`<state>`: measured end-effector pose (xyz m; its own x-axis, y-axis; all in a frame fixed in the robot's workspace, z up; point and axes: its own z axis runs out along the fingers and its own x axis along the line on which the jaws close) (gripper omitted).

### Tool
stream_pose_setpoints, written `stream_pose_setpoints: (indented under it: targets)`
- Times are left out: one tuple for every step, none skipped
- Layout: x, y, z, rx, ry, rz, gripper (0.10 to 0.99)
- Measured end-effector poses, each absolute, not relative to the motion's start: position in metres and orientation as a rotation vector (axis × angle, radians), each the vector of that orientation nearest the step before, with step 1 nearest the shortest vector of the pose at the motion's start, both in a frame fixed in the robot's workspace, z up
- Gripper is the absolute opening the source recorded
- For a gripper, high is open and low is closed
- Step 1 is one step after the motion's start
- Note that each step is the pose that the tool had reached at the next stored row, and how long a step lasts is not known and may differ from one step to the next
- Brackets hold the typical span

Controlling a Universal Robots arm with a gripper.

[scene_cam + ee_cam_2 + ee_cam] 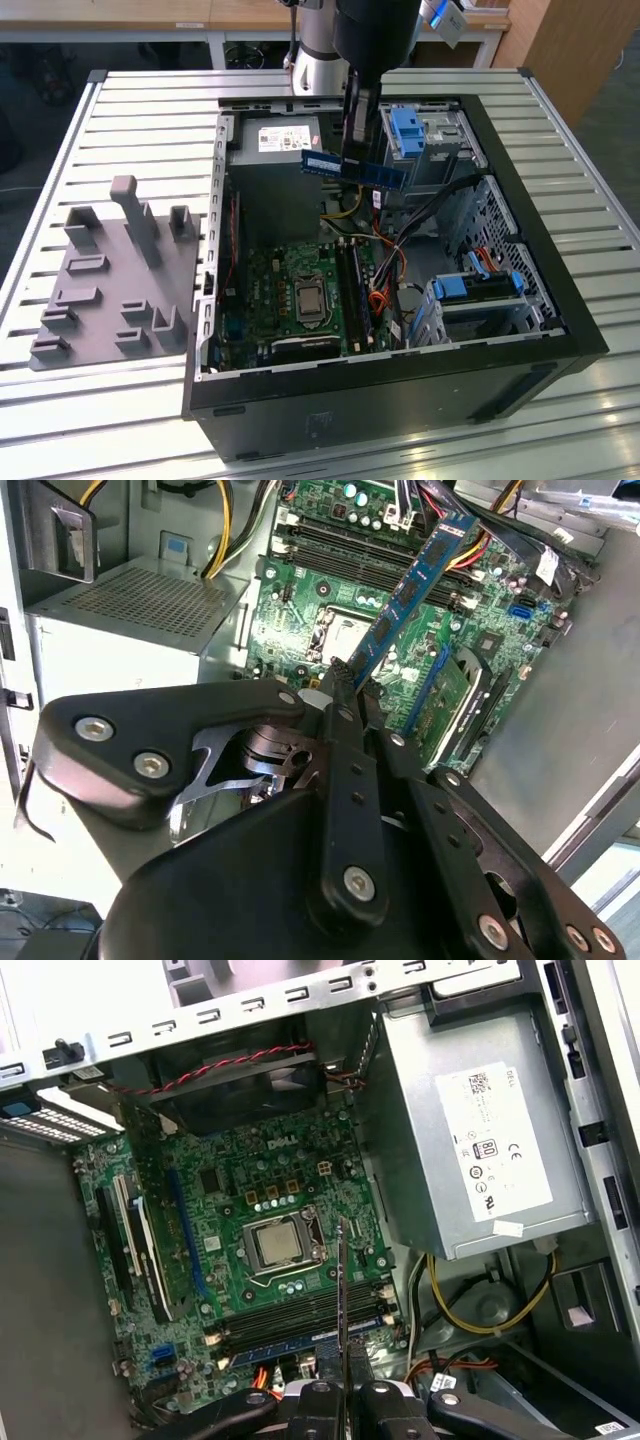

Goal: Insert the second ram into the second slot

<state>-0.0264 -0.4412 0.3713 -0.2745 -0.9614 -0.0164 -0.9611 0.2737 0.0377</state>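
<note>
We find a white printed label (492, 1138) on the power supply (430, 1200), and white lettering (283, 1147) on the motherboard (330, 1175) by the processor socket (277, 1243). Markings on the second ram (410, 590) are too small for us to read.

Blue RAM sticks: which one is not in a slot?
The second ram, held by the gripper over the case; the other stick sits seated on the motherboard.
</note>
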Motion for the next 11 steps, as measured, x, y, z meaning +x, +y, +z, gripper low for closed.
stream_pose_setpoints:
  targets:
    - [-0.0264, -0.4412, 0.3713, 1.882, -2.503, -0.063, 0.137]
    - [-0.0264, -0.4412, 0.3712, 1.878, -2.506, -0.063, 0.137]
    - [-0.0264, -0.4412, 0.3712, 1.874, -2.509, -0.063, 0.137]
    - [-0.0264, -0.4412, 0.3712, 1.87, -2.512, -0.063, 0.137]
    - [-0.0264, -0.4412, 0.3712, 1.866, -2.515, -0.063, 0.137]
    - [-0.0264, -0.4412, 0.3712, 1.861, -2.518, -0.063, 0.137]
    - [-0.0264, -0.4412, 0.3712, 1.857, -2.522, -0.063, 0.137]
    - [-0.0264, -0.4412, 0.3712, 1.854, -2.524, -0.063, 0.137]
    - [-0.0264, -0.4412, 0.3712, 1.85, -2.527, -0.063, 0.137]
    - [-0.0264, -0.4412, 0.3712, 1.847, -2.53, -0.063, 0.137]
    - [-0.0264, -0.4412, 0.3712, 1.843, -2.532, -0.063, 0.137]
